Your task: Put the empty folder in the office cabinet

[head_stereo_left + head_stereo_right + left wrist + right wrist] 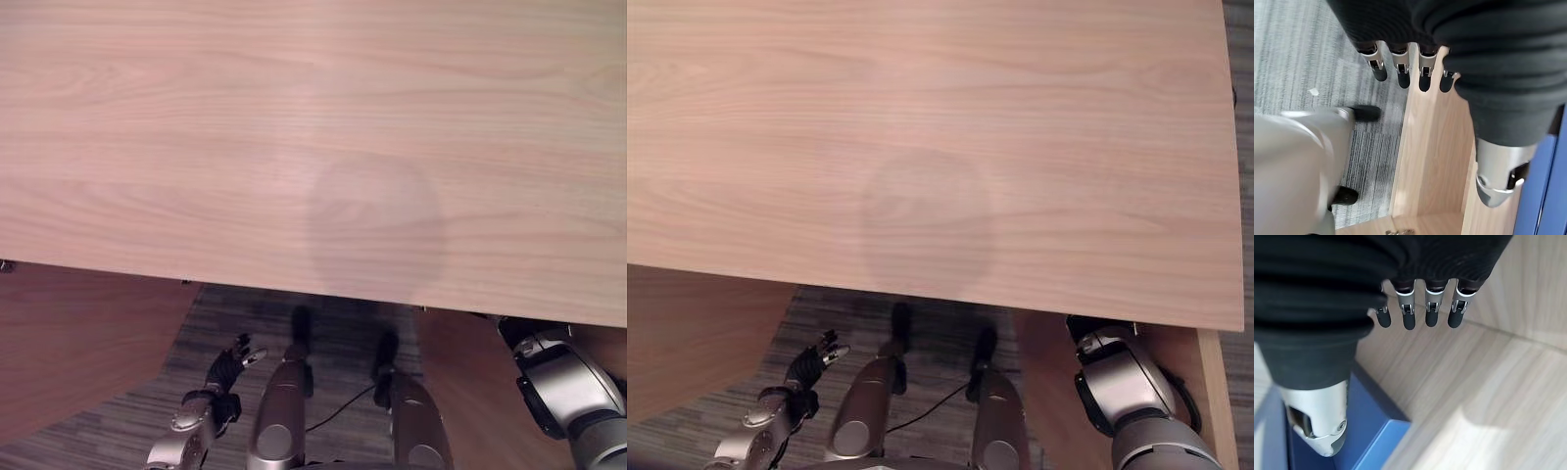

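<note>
A blue folder (1369,433) lies on a pale wooden shelf (1488,396) in the right wrist view, beside a wooden wall. My right hand (1409,313) hangs over that shelf with straight fingers that hold nothing, its thumb (1320,428) just above the folder's edge. In the eye views the right arm (563,382) reaches in under the desk's front edge. My left hand (227,370) hangs low by the floor at the lower left, fingers (1400,73) straight and empty. A blue edge (1542,196) shows past the left thumb.
A wide light wooden desk top (294,147) spans the eye views. Below it stand wooden side panels (69,343) on both sides, with grey striped carpet (1303,58) between them. A wooden cabinet panel (1435,161) stands close to the left hand.
</note>
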{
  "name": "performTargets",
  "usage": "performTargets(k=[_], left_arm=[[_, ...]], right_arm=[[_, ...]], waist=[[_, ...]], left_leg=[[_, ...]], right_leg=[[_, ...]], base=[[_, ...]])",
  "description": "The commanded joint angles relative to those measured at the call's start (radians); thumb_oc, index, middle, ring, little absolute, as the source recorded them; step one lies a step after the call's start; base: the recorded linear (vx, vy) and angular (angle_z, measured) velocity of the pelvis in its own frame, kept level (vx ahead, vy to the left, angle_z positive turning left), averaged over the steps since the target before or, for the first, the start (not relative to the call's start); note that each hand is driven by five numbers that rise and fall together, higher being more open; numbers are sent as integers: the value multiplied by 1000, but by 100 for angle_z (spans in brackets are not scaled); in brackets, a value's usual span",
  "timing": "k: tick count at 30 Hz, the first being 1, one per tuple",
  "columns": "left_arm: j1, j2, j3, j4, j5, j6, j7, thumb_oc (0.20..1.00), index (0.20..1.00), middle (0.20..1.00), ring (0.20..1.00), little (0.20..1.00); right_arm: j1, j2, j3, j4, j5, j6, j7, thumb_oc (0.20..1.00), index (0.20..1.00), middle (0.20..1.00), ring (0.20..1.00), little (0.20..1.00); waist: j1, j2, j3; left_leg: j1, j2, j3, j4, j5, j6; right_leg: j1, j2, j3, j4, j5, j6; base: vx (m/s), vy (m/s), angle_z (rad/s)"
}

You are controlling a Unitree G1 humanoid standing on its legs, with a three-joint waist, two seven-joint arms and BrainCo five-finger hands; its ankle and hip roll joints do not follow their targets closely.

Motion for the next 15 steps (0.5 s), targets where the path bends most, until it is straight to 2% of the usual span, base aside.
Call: performTargets(k=[1,2,6,13,15], left_arm=[[32,27,-2,-42,1,-29,8,1000,1000,1000,1000,1000],[25,35,-1,-44,1,-32,12,1000,1000,1000,1000,1000],[10,40,9,-43,6,-36,20,1000,1000,1000,1000,1000],[-3,38,4,-30,10,-36,14,1000,1000,1000,1000,1000],[-13,54,-3,-65,11,-38,11,1000,1000,1000,1000,1000]], right_arm=[[-46,-93,27,-12,-8,-26,-28,1000,1000,1000,1000,1000],[-77,-105,30,-25,-8,-27,-38,1000,1000,1000,1000,1000],[-98,-121,27,-94,-15,-33,-54,1000,1000,1000,1000,1000],[-136,-146,26,-114,-17,-40,-53,1000,1000,1000,1000,1000],[-171,-172,35,-136,-22,-48,-59,1000,1000,1000,1000,1000]], waist=[[7,-2,-41],[10,-2,-38],[11,-5,-25],[20,-9,-25],[23,-16,-16]], left_leg=[[-19,-3,-28,75,-101,-2],[-71,-19,-20,132,-125,11],[-156,-32,-6,274,-190,43],[-254,-41,8,434,-260,74],[-323,-41,15,520,-284,88]], right_leg=[[-15,-2,9,-126,17,38],[-65,-21,21,-76,17,36],[-146,-57,55,40,1,30],[-248,-93,89,193,-37,17],[-309,-103,100,261,-48,11]], base=[[-63,193,19],[-40,169,14],[-76,132,-7],[-38,83,-3],[-117,73,-3]])
